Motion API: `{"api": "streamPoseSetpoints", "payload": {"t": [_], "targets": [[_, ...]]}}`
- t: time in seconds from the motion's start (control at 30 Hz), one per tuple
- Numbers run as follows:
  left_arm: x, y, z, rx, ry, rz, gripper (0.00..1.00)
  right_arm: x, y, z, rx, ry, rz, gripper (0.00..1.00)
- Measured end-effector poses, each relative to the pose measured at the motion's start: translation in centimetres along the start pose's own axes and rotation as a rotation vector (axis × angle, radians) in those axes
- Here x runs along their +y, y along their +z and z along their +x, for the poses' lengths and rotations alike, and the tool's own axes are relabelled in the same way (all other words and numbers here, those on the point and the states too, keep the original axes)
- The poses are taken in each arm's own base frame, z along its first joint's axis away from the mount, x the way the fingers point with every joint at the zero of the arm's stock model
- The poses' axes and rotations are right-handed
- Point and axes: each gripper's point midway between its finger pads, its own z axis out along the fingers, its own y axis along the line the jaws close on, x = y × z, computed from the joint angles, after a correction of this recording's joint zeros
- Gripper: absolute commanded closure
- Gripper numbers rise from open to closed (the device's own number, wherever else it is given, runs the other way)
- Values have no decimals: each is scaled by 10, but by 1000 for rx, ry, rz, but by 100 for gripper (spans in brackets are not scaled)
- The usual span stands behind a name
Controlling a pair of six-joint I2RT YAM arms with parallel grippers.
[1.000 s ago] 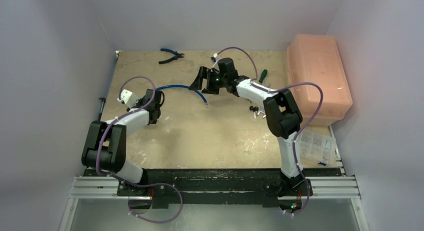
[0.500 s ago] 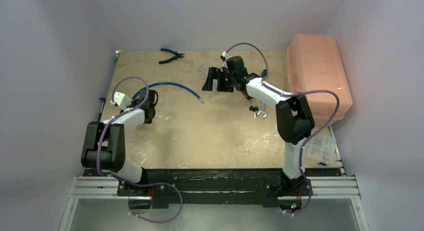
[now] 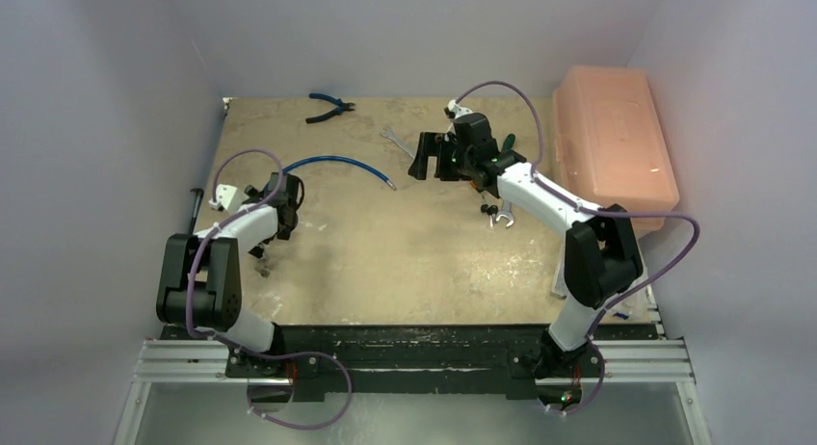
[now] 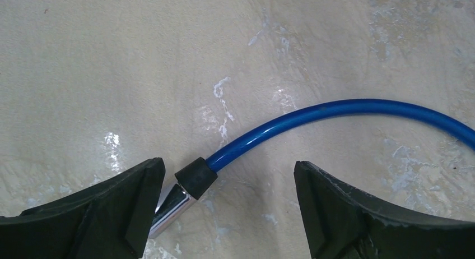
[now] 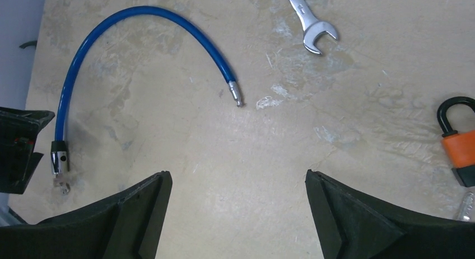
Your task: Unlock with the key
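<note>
The blue cable lock (image 5: 120,21) lies in an arc on the table, its metal pin end (image 5: 236,95) free. Its chrome lock head (image 5: 58,159) lies at the other end, with a small metal piece that looks like the key (image 5: 64,184) sticking out of it. My left gripper (image 4: 228,163) is open low over that end. The black collar (image 4: 195,177) and chrome body (image 4: 171,208) lie between the jaws, close to the left finger. Farther right, my right gripper (image 5: 236,173) hangs open and empty over bare table, also seen from above (image 3: 424,163).
An orange padlock (image 5: 458,147) and a wrench (image 5: 309,22) lie near the right gripper. Blue pliers (image 3: 329,106) sit at the back. A pink plastic box (image 3: 611,146) stands at the right. Small metal bits (image 3: 496,214) lie beside the right arm.
My left gripper has opened and let go of the lock head end. The right arm has drawn back to the right, away from the cable.
</note>
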Motion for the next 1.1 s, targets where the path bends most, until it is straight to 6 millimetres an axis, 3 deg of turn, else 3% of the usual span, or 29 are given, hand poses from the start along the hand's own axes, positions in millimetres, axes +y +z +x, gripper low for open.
{"api": "streamPoseSetpoints", "payload": {"t": [0.2,0.37,0.53,0.67,0.77,0.87,1.0,1.1], "targets": [[6,-8,-4,22,33,5,5,-9,-9,-5,-29,-6,59,1],[-6,-24,-11,80,86,97,5,-26,-22,-11,-68,5,164,2],[-31,-56,-17,167,132,326,4,-47,-32,-9,-99,8,272,1],[-45,-88,-8,270,260,542,5,-60,-33,-1,-73,-74,309,1],[-46,-103,-1,329,338,625,5,-70,-34,-1,-55,-169,329,1],[-43,-131,7,404,456,783,5,-85,-33,-3,-31,-257,349,1],[-38,-168,-2,407,517,972,5,-109,-22,-1,42,-371,374,1],[-40,-193,-9,388,521,1100,6,-125,-3,2,125,-441,385,1]]}}
